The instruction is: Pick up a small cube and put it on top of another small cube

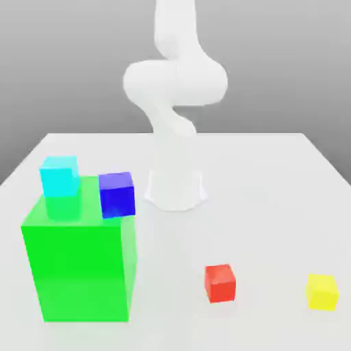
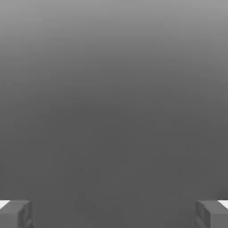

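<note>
The small red cube (image 1: 220, 282) rests on the white table (image 1: 274, 206), toward the front and a little to the exterior view's right of centre. The dark blue cube (image 1: 116, 195) sits on the big green block (image 1: 79, 267), at the right edge of its top. In the hand view my gripper (image 2: 114, 213) is open, its two grey fingertips (image 2: 15, 213) standing far apart with nothing between them and plain grey background beyond. The white arm (image 1: 175, 82) rises from its base and leaves the exterior view at the top.
A light cyan cube (image 1: 59, 175) sits on the green block's top at the left. A yellow cube (image 1: 321, 291) lies at the table's front right. The arm's base (image 1: 175, 188) stands at the table's middle.
</note>
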Action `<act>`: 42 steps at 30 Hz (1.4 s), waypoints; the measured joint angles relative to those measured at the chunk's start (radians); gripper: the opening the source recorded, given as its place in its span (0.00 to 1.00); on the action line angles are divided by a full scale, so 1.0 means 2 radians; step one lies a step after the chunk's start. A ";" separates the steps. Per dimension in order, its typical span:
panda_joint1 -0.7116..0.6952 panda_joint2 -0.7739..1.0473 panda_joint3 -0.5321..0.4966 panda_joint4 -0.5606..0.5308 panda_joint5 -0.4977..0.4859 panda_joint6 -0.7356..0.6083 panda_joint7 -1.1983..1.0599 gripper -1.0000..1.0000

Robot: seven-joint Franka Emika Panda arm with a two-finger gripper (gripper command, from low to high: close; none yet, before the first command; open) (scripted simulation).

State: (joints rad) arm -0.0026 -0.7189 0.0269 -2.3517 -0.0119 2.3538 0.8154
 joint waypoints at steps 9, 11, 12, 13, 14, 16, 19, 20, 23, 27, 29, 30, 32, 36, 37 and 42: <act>0.000 0.172 0.045 -0.103 -0.024 0.111 0.031 0.50; 0.002 0.209 0.052 -0.126 -0.028 0.135 0.037 0.50; 0.003 0.227 0.055 -0.137 -0.029 0.147 0.040 0.50; 0.005 0.246 0.058 -0.148 -0.030 0.159 0.042 0.50; 0.006 0.264 0.061 -0.159 -0.030 0.171 0.044 0.50; 0.010 0.300 0.067 -0.181 -0.029 0.195 0.046 0.50; 0.022 0.353 0.075 -0.215 -0.016 0.231 0.041 0.50; 0.026 0.370 0.077 -0.222 -0.014 0.243 0.041 0.50; 0.034 0.424 0.064 -0.220 -0.034 0.285 0.057 0.50; 0.070 0.496 0.019 -0.208 -0.069 0.343 0.084 0.00; 0.070 0.496 0.019 -0.208 -0.070 0.343 0.084 0.00; 0.070 0.496 0.019 -0.208 -0.070 0.343 0.084 0.00; 0.070 0.496 0.019 -0.208 -0.071 0.344 0.085 0.00; 0.058 0.474 0.034 -0.212 -0.060 0.326 0.078 0.00; 0.052 0.458 0.042 -0.215 -0.049 0.313 0.069 0.00; 0.058 0.388 0.063 -0.220 -0.006 0.251 0.017 0.00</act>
State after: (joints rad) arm 0.1141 0.0569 0.1535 -2.7925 -0.0245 2.8556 0.8484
